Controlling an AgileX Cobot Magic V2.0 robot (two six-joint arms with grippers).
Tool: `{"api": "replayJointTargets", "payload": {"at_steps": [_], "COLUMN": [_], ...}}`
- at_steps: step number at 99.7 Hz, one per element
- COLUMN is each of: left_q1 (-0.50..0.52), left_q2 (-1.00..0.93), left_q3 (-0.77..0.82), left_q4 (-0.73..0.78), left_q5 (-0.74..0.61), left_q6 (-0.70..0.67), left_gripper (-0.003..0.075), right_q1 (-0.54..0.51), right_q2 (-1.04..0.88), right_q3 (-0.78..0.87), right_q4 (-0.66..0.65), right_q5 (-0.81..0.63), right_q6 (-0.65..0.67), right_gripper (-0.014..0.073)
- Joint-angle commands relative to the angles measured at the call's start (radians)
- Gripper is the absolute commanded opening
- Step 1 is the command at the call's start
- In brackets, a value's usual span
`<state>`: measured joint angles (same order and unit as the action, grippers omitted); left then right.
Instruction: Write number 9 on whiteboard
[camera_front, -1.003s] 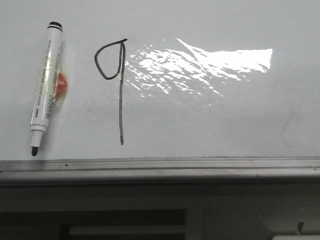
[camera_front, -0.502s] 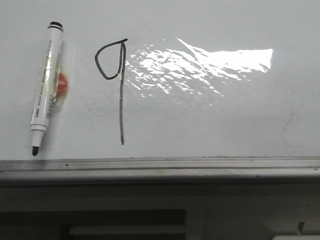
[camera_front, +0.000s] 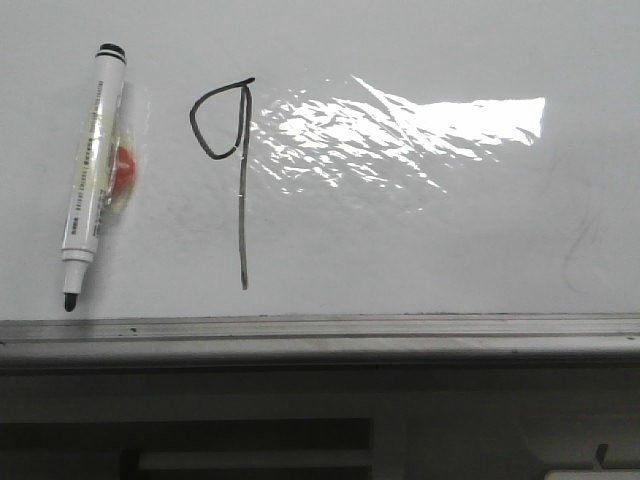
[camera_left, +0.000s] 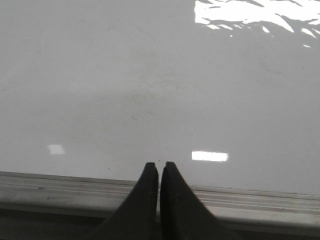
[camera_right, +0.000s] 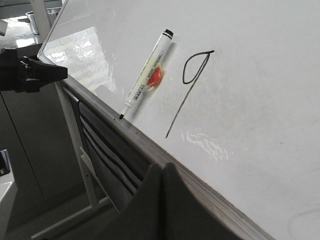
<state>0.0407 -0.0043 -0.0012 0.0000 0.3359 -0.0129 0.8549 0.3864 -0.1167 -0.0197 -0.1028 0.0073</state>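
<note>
While both claws sit pressed together w/ nothing in them, left claw (camera_left: 159, 167) and right claw (camera_right: 163, 167) hang at the near rail; the number 9 (camera_front: 240, 180) (black line) marks the whiteboard (camera_front: 450, 230), just right of a marker (camera_front: 90, 170).

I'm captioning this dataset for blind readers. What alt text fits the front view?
A hand-drawn black number 9, a small loop atop a long straight tail, sits on a glossy whiteboard beside a bright glare patch. To its left lies an uncapped marker, tip toward the grey metal rail at the board's near edge. No robot hand is in view.
</note>
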Motion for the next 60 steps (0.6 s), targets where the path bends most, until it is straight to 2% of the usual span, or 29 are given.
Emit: {"api": "replayJointTargets", "payload": {"at_steps": [1, 8, 19, 26, 36, 46, 60], "left_q1": [-0.005, -0.005, -0.005, -0.005, -0.005, -0.005, -0.005], "left_q2": [-0.027, -0.027, -0.027, -0.027, -0.027, -0.027, -0.027], "left_q3": [0.020, 0.020, 0.020, 0.020, 0.020, 0.020, 0.020], "left_q4": [-0.008, -0.008, -0.008, -0.008, -0.008, -0.008, -0.008], "left_q5": [-0.045, -0.045, -0.045, -0.045, -0.045, -0.045, -0.045], "left_q6": [-0.001, -0.001, -0.001, -0.001, -0.001, -0.001, -0.001], "left_gripper": [-0.0020, -0.0020, -0.0020, -0.0020, -0.0020, -0.0020, -0.0020], "right_q1": [-0.005, -0.007, -0.018, -0.054, -0.156, -0.272, -0.433], "right_q2": [0.005, 0.005, 0.003, 0.003, 0.003, 0.003, 0.001], "right_q3": [-0.027, -0.023, 0.005, 0.033, 0.091, 0.159, 0.155], "right_q4": [-0.029, -0.029, -0.029, -0.029, -0.029, -0.025, -0.018], "right_q5": [-0.082, -0.084, -0.116, -0.186, -0.393, -0.679, -0.702], "right_q6": [-0.070, -0.122, -0.124, -0.124, -0.124, -0.122, -0.118], "right_gripper": [-0.0062, -0.0062, -0.0062, -0.0062, -0.0062, -0.0062, -0.0062]}}
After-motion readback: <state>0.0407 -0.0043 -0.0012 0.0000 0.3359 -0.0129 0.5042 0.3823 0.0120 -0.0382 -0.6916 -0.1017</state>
